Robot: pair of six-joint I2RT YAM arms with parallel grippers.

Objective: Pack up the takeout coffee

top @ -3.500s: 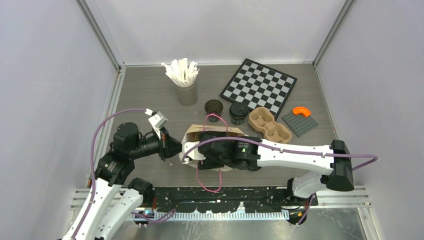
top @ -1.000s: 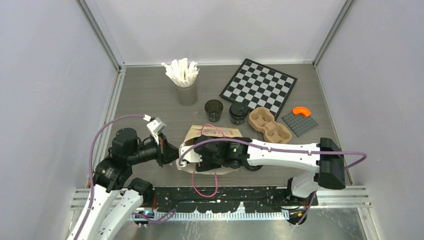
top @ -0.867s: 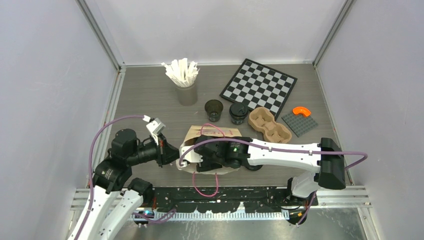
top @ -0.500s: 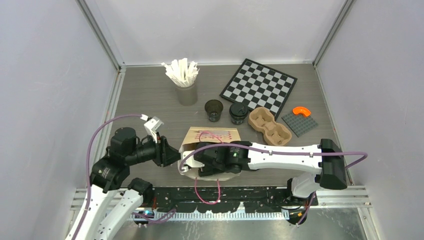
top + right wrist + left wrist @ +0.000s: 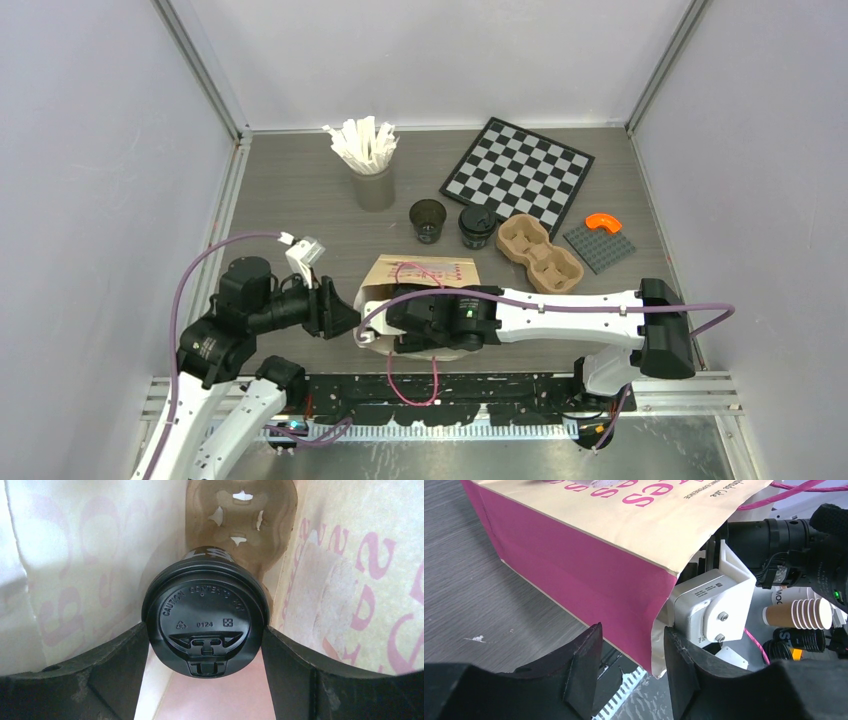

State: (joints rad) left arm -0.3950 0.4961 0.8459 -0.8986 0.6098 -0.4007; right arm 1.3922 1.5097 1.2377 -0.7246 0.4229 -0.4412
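Change against one second earlier: the left fingers (image 5: 581, 670) have been parted, the paper bag (image 5: 425, 272) has been tipped so that its printed face tilts upward, and the right arm has been drawn toward the near edge of the counter (image 5: 300, 200).

Left to right. The left fingers are held open just beside the bag's mouth. In the left wrist view the bag's near corner is seen in the gap between them, and contact cannot be judged. The bag's magenta side panel (image 5: 574, 580) is shown by that view alone. One grey cup (image 5: 373, 187) of white stirrers (image 5: 364, 143) is noted at the far left. One bag is counted, standing tilted toward the near edge, with the right arm reaching into its mouth.

Black cups counted: three. An unlidded cup (image 5: 428, 220) and a lidded counter cup (image 5: 477, 227) stand side by side beyond the bag, apart from it. The third cup (image 5: 202, 625) is hidden from the top view and is shown by the right wrist view only. It lies inside the bag, lid toward the camera, clamped at the lid by the right fingers (image 5: 112, 675).

Pulp carriers counted: two. The counter carrier (image 5: 540, 250) rests right of the cups. The bagged carrier (image 5: 240, 520) is seen only in the right wrist view, behind the held cup. One chessboard (image 5: 518, 170), then one grey studded plate (image 5: 598, 247) bearing one orange piece (image 5: 603, 221), are recorded at the right.
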